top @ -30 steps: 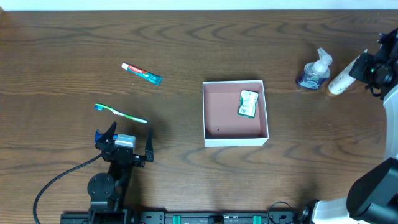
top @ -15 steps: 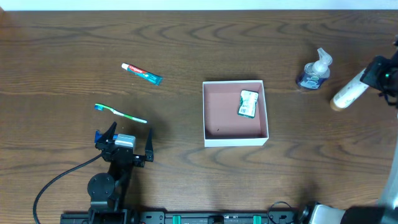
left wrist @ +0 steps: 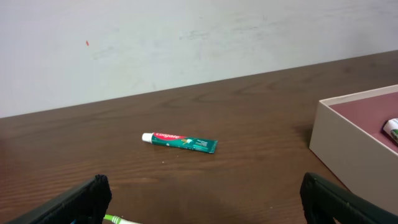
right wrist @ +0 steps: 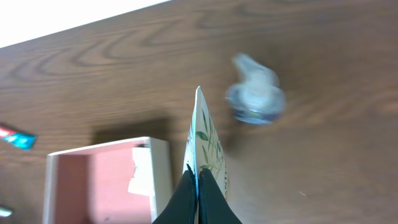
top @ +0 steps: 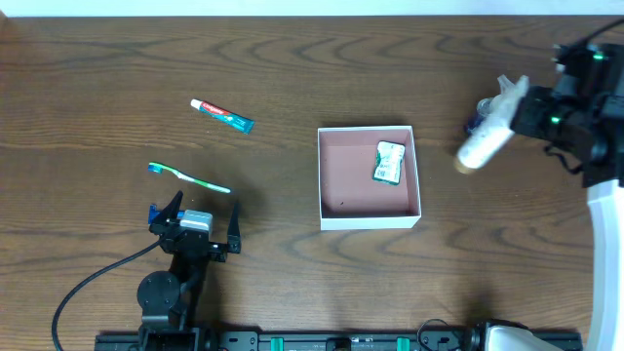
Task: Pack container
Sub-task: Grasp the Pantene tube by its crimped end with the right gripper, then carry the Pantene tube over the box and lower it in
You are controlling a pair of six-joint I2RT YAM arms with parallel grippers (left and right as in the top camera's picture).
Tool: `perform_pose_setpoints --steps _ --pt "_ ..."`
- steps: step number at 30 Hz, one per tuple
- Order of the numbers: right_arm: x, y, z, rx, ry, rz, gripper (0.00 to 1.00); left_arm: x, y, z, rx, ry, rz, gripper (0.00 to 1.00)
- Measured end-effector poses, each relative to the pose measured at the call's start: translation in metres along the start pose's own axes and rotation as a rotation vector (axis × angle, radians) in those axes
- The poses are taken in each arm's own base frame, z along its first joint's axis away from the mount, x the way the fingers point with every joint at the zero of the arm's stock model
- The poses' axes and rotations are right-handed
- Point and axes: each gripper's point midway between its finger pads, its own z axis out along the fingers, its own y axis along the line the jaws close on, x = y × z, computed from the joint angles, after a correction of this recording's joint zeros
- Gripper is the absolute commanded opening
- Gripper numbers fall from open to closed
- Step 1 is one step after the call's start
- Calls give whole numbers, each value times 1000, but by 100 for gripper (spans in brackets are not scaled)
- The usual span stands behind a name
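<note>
The shallow square container (top: 370, 222), with thin white walls and a dusty pink inside, sits on the dark wooden table (top: 292, 58) between the two arms. The right gripper (top: 522, 112) is clenched on the crimped end of a white tube (top: 485, 141). The tube's tan-capped end points toward the container and lies near its right wall, outside it. The right wrist view shows the closed fingers (right wrist: 189, 196) pinching that tube (right wrist: 205, 146), with the container (right wrist: 81, 180) to its left.

The left gripper (top: 193, 222) stands released, jaws wide apart, well apart from the container to its right; its camera catches only the container's near corner (left wrist: 348, 146).

Inside the container lies a green-and-white packet (top: 389, 162), cut off at the left wrist frame's edge. A blue pump bottle (top: 502, 93) is partly hidden behind the tube, and blurred (right wrist: 255, 93) in the right wrist view. A green toothpaste tube (top: 221, 114) and a green toothbrush (top: 188, 177) lie beyond the left gripper.
</note>
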Motion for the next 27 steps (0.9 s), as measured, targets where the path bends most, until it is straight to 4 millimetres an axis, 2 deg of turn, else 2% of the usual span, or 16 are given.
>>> perform_pose_setpoints --steps 5,14,22,27 --pt "0 37 3 -77 -13 -50 1 0 0 0 0 0 0 98" --pt "-3 87 1 -185 -60 -99 1 0 0 0 0 0 0 98" --pt "4 159 -9 -335 -108 -171 1 0 0 0 0 0 0 98" --pt "20 198 -12 -372 -110 -200 1 0 0 0 0 0 0 98"
